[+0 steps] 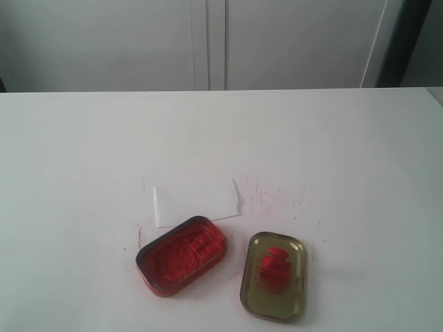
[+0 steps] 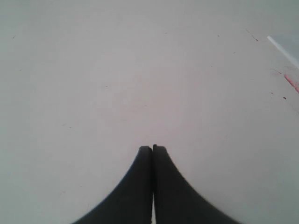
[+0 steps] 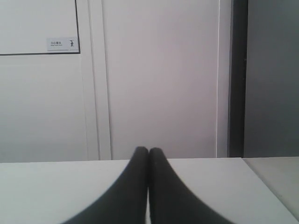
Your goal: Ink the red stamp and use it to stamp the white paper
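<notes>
Left end effector (image 2: 152, 148), right end effector (image 3: 148, 150) clenched empty; small red plastic stamp (image 1: 274, 268) may skid on smooth gold lid (image 1: 255, 296).

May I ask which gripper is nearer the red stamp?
Probably right, though unconfirmed. The red stamp lies in the gold lid on the right arm's side. The left gripper hangs shut over the table; the right gripper faces the cabinets. Neither sees the stamp.

Red ink tin (image 1: 181, 257), gold lid (image 1: 277, 306), white table (image 1: 346, 152)
</notes>
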